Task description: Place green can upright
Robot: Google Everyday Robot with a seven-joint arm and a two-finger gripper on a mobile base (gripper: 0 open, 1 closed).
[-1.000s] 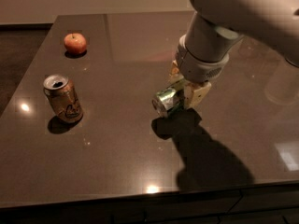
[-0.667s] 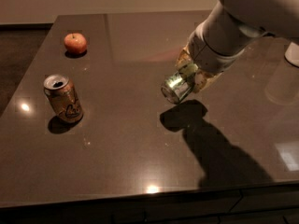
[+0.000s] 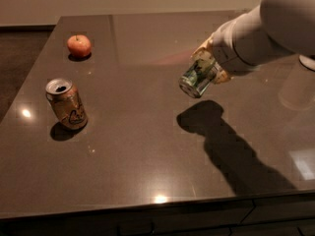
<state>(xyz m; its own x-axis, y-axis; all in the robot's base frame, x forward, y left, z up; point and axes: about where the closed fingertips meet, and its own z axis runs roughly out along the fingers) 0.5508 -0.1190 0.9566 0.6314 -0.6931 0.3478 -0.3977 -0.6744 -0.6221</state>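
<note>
Jaws closed on the green can (image 3: 199,75), one tan pad on its upper side and one on its lower right side, gripping the far half of the body. Jaws and can hang in the air over the right-centre of the worktop (image 3: 142,156), clear of the surface; my arm (image 3: 256,38) comes in from the upper right. Can is not upright: it lies tilted, near end dipping toward the lower left. That end shows as a round silver disc with a bright rim. Body reads green and white with dark markings, partly hidden by the pads. Its dark shadow (image 3: 202,118) falls on the worktop just below and slightly toward the front. Well apart to the left, an orange-tan can (image 3: 67,104) stands on the worktop, top opened, dark squiggle on its side. Far left corner: an apple (image 3: 78,45), resting on the worktop.
</note>
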